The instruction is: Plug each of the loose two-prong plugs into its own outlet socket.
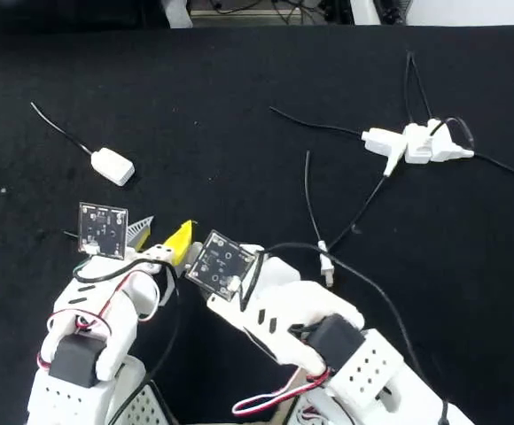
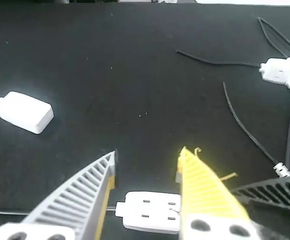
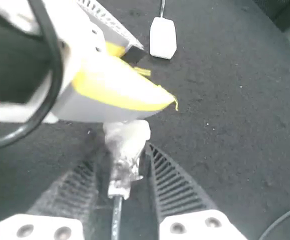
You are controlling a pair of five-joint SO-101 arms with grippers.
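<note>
In the left wrist view my left gripper (image 2: 149, 152) has its grey and yellow fingers spread above a white socket block (image 2: 150, 212) on the table; the block's slots face the camera. My right gripper (image 3: 121, 160) is shut on a small pale two-prong plug (image 3: 125, 150), whose cable runs back between the dark fingers. That plug sits just under the left gripper's yellow finger (image 3: 120, 92). In the high view both grippers meet near the front of the table, with the right gripper in front. A loose white socket block with a thin wire lies beyond them.
A white outlet cluster (image 1: 416, 142) with plugs and black cables sits at the back right. A small plug (image 1: 326, 266) on a black cable lies beside the right arm (image 1: 275, 310). The black cloth (image 1: 239, 106) covers the table.
</note>
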